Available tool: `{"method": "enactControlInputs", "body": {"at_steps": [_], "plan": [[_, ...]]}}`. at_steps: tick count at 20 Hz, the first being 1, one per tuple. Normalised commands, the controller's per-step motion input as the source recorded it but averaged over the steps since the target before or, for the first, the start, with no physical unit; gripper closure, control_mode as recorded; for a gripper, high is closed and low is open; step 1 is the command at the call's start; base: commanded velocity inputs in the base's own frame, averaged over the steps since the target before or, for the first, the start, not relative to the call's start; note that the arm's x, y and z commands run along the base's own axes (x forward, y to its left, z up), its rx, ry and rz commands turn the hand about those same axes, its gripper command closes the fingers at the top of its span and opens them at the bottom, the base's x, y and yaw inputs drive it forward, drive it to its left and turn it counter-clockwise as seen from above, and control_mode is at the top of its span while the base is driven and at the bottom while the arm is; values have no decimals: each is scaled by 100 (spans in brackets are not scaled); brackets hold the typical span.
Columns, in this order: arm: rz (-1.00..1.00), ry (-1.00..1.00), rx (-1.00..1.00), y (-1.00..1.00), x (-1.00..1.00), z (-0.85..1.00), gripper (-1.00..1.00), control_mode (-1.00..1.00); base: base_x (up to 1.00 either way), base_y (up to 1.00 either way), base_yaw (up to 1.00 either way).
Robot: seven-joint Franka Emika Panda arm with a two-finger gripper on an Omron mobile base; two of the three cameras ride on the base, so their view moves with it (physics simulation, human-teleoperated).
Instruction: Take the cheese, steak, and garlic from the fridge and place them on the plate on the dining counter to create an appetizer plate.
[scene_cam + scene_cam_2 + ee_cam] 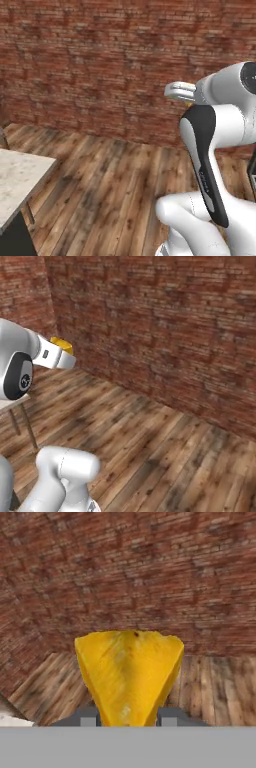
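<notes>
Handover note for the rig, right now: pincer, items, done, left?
Pincer: shut on the cheese, held up in the air in front of a brick wall, above a wood floor.
Counter: its corner shows at lower left of the left base view.
Done: cheese picked up.
Left: put cheese on the plate, then fetch steak and garlic.

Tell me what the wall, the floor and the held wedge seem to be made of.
Wall: looks like rough red-brown brick, matte, mortar lines visible. Floor: apparently wood planks, grain and seams, faint sheen. Cheese: yellow-orange, waxy-looking, pale streaks, held in the gripper.
</notes>
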Motion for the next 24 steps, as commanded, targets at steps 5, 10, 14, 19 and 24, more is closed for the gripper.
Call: {"method": "enactControlInputs", "body": {"at_steps": [5,10,14,19,24], "plan": [[0,0,0,0,0,0,100,100,100,-12,63],[0,0,0,0,0,0,100,100,100,-28,61],[0,0,0,0,0,0,100,100,100,-55,54],[0,0,0,0,0,0,100,100,100,-81,43],[0,0,0,0,0,0,100,100,100,-59,48]]}}
